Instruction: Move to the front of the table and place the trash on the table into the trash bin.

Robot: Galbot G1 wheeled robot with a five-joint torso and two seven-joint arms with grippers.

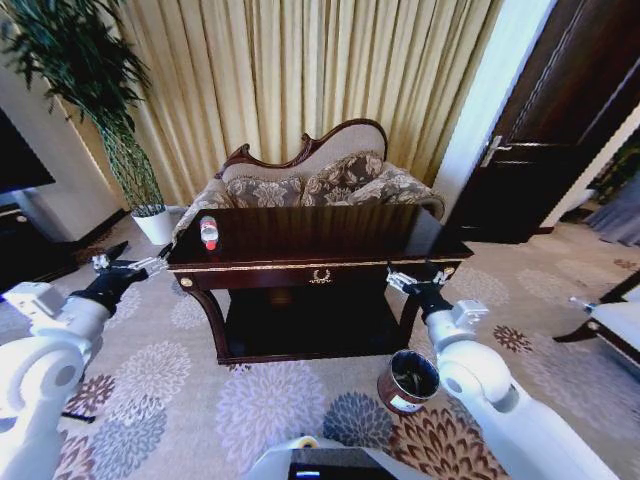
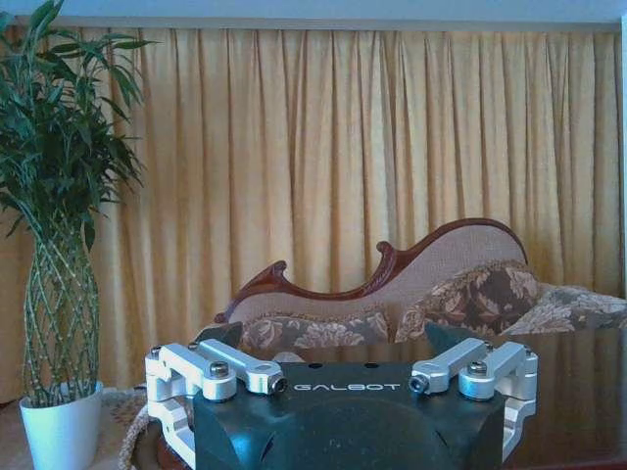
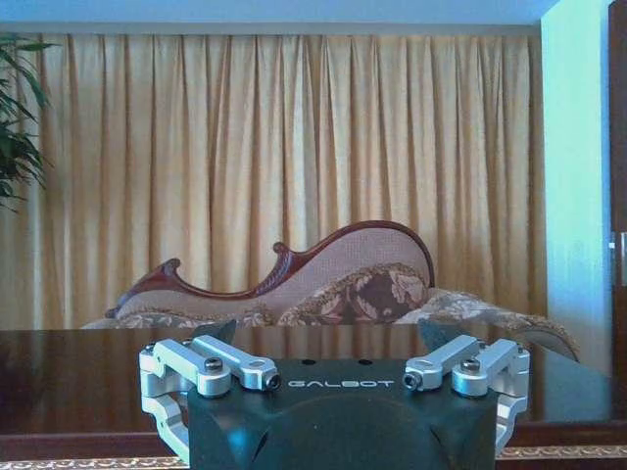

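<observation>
Bin (image 1: 409, 381) on carpet by worktop (image 1: 310, 235) right leg, contents unclear. Bottle (image 1: 209, 233) on its side at worktop left end. Left gripper (image 1: 122, 266), right gripper (image 1: 412, 281) spread apart, flanking worktop.

Dark glossy wooden table (image 1: 330, 232) with gold trim, bearing a small clear red-capped plastic bottle (image 1: 209, 233) near its left end.

arms (image 1: 40, 370): white shells | tool (image 2: 343, 387): black, silver linkages, GALBOT lettering
</observation>
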